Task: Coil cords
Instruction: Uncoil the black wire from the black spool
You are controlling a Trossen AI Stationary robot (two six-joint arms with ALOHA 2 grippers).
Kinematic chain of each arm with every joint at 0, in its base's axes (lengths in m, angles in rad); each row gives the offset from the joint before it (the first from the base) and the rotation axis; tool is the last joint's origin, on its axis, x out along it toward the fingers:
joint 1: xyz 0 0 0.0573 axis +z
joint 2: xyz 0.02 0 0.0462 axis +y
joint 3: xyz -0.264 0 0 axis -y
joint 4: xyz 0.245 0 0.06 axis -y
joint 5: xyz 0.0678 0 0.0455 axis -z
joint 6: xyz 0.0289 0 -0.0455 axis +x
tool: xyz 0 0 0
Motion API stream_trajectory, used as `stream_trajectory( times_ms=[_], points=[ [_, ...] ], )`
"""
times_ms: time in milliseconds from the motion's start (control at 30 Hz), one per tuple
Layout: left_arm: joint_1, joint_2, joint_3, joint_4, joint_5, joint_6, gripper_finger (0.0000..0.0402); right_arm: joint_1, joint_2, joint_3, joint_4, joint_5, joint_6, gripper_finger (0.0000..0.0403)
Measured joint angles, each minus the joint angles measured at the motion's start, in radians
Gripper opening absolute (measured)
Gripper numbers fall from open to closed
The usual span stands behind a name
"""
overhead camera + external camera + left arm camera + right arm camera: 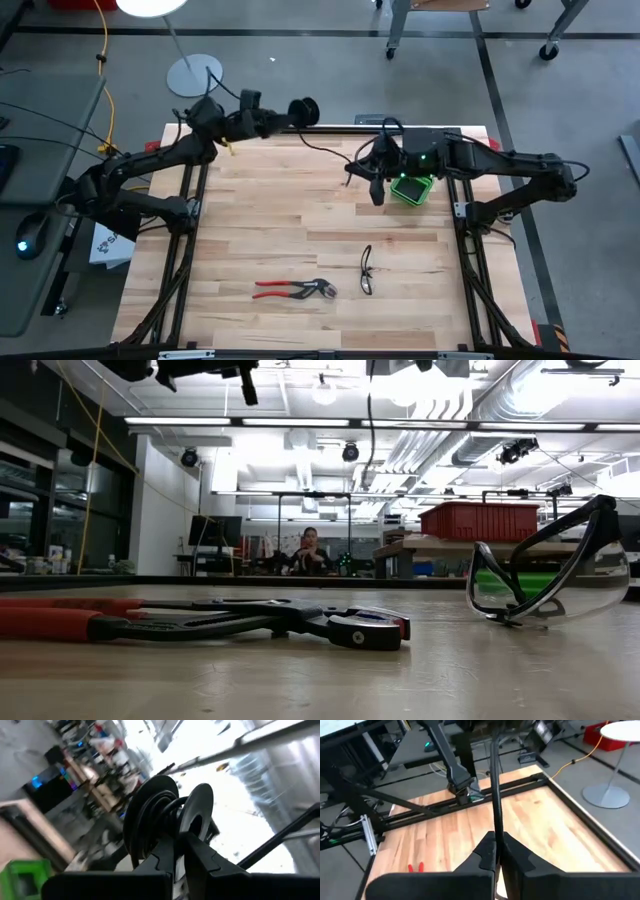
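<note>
A black spool (pixel 165 820) with the thin black cord (pixel 150 827) wound between its two flanges is held up over the table's far edge, with my left gripper (pixel 286 116) shut on it. From the spool (pixel 304 110) the cord (pixel 325 148) runs across to my right gripper (pixel 353 168), which is shut on it above the table's far middle. In the right wrist view the cord (pixel 495 790) rises in a straight line from between the fingers. My left gripper pinches the spool from its left side, where the hub meets one flange. The fingers hide the exact spot. The spool is lifted clear of the table, its axis roughly level. My right gripper pinches the cord's free stretch (pixel 495 836) between its two fingers. They come from the table's right, slanting a little downward. The cord lies along the fingers and runs slack toward the spool, clear of the table.
A green box (pixel 412 188) sits just right of my right gripper. Red-handled pliers (pixel 293 290) and safety glasses (pixel 366 270) lie near the front middle. A yellow cable (pixel 104 60) and a lamp base (pixel 195 73) lie on the floor beyond the far left corner.
</note>
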Motion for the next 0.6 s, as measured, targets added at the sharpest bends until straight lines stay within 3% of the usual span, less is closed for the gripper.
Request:
stream_trajectory(
  times_ms=[133, 333, 433, 533, 600],
  points=[
    [0.003, 0.0, 0.0, 0.049, -0.044, -0.08, 0.0012, 0.021, 0.013, 0.0, -0.004, -0.011, 0.004, 0.0029],
    [-0.011, 0.0, 0.0, 0.069, -0.055, -0.178, 0.0012, 0.035, 0.031, 0.0, -0.03, -0.014, 0.001, 0.0138],
    [-0.041, 0.0, 0.0, 0.094, -0.046, -0.208, 0.0012, 0.035, 0.034, 0.0, -0.012, 0.081, 0.0, 0.0191],
    [-0.079, 0.0, 0.0, 0.125, -0.032, -0.23, 0.0012, 0.028, 0.035, 0.0, 0.061, 0.173, -0.006, 0.022],
    [-0.104, 0.0, 0.0, 0.134, 0.001, -0.257, 0.0012, 0.007, 0.034, 0.0, 0.133, 0.15, 0.0, 0.0225]
  ],
)
